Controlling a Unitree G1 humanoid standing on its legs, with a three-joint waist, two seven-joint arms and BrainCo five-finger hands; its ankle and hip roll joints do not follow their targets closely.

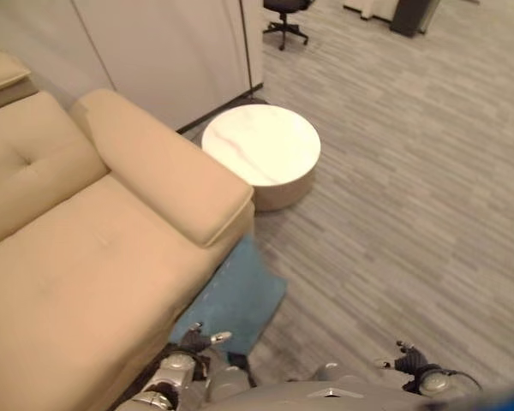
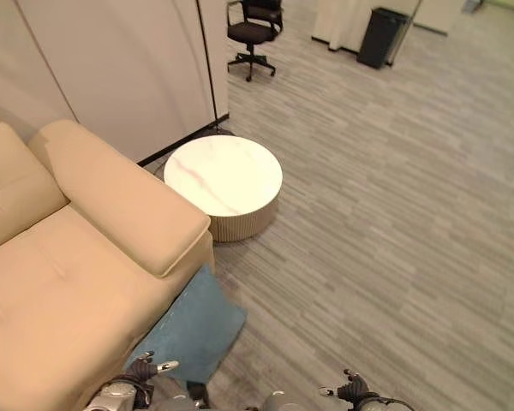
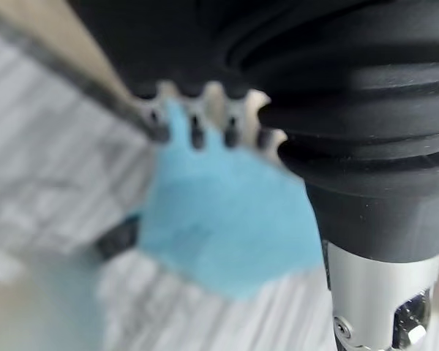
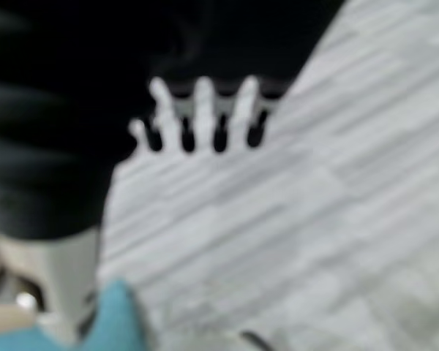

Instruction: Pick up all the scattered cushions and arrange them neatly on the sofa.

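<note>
1. Left hand (image 3: pixel 212 110): fingers straight in a row and spread a little, holding nothing; it hangs above the blue cushion (image 1: pixel 231 300) without touching it.
2. Right hand (image 4: pixel 197 117): fingers also straight and slightly apart, empty, over bare carpet (image 2: pixel 394 223) at the near right.
3. The blue cushion lies flat on the carpet at the near end of the sofa (image 1: pixel 86 257). Its left edge runs along the sofa's base, just under the padded armrest (image 1: pixel 167 167); whether it touches the base I cannot tell.
4. The sofa is beige and takes up the left side. I see no cushion on the stretch of seat in view.
5. No legible writing or labels on anything here.
6. A round white marble-topped table (image 1: pixel 263 145) stands just beyond the armrest, far side of the cushion, close to the sofa and near a pale partition wall (image 2: pixel 128 68).
7. Farther off: a black office chair (image 2: pixel 253 30) on castors past the partition, and a dark bin (image 2: pixel 379 36) to its right.
8. Nothing stands between either hand and the cushion.
</note>
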